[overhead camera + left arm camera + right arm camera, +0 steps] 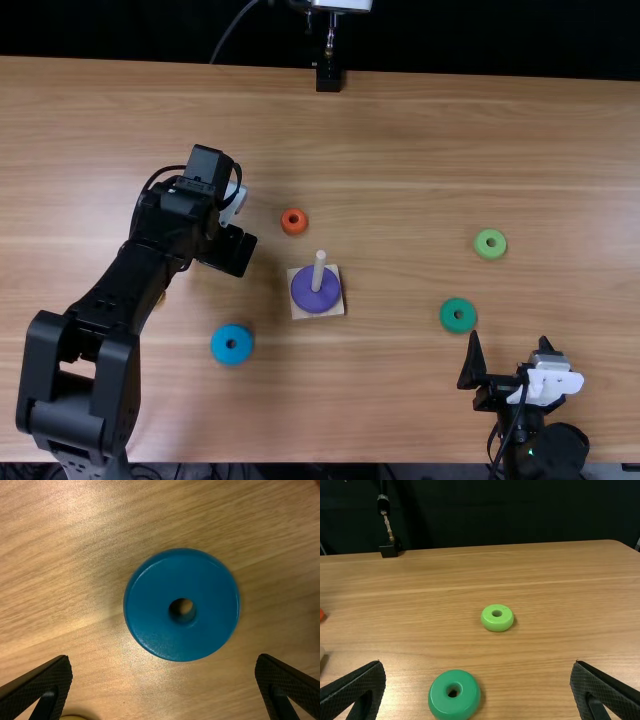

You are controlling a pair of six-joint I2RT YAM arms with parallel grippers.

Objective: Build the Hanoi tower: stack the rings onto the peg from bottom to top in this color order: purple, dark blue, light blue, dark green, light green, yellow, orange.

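Note:
Over the table's left part, my left gripper (228, 250) points down; in the left wrist view this gripper (163, 657) is open, with the dark blue ring (182, 605) lying flat just beyond its fingertips. The purple ring (304, 291) is around the peg (319, 270), on the square base (301, 313). On the table lie the light blue ring (219, 345), orange ring (286, 221), dark green ring (449, 316) and light green ring (481, 244). The arm partly covers the yellow ring (161, 299). Near the right front, my right gripper (509, 342) stands open and empty; its wrist view shows this gripper (479, 665) facing both green rings.
A black stand (328, 78) is at the table's far edge, near the middle. The left arm stretches from the front left over the table (400, 150). The peg and its base stand between the left gripper and the green rings.

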